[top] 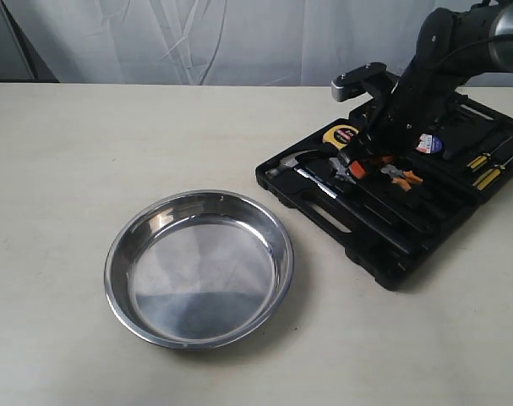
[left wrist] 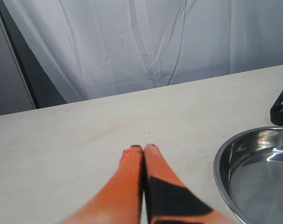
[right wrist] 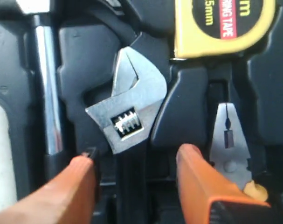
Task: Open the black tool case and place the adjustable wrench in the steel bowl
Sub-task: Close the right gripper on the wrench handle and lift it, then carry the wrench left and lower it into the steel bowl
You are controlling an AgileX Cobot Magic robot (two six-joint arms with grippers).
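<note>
The black tool case (top: 383, 245) lies open on the table's right side. The adjustable wrench (right wrist: 129, 107) rests in its recess, silver head showing, black handle running between my right fingers. My right gripper (right wrist: 136, 156) is open, its orange fingers (right wrist: 197, 172) straddling the handle without closing on it; in the exterior view this gripper (top: 362, 165) hangs low over the case. The steel bowl (top: 199, 266) sits empty left of the case, and its rim (left wrist: 253, 172) shows in the left wrist view. My left gripper (left wrist: 143, 148) is shut on nothing, above bare table.
Inside the case lie a silver-headed hammer (top: 294, 165), a yellow tape measure (top: 341, 134), orange-handled pliers (top: 401, 176) and yellow screwdrivers (top: 484, 169). A white curtain (top: 214, 38) hangs behind the table.
</note>
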